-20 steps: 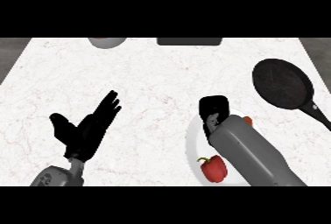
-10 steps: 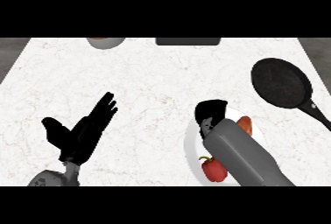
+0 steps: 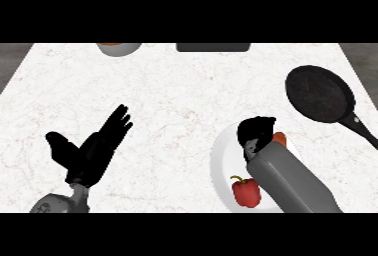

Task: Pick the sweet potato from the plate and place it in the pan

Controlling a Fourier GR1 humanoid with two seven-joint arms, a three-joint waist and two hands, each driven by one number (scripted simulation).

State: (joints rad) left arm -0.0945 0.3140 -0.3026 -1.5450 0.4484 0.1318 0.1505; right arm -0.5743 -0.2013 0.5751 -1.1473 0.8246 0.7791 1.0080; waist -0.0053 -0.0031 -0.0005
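Note:
An orange sweet potato lies on the white plate at the lower right, mostly hidden under my right hand. That hand comes down on it from above, fingers beside it, and the potato still rests on the plate. A red bell pepper lies on the same plate, nearer the front edge beside my forearm. The black pan sits at the right, up and right of the plate, its handle pointing to the lower right. My left hand rests open at the lower left, fingers up.
A grey bowl with something orange inside stands at the far edge, left of centre. A dark flat object lies at the far edge in the middle. White marble counter stretches between my hands.
My right hand has moved slightly to the right, toward the sweet potato. My left hand has drifted a little to the left and down.

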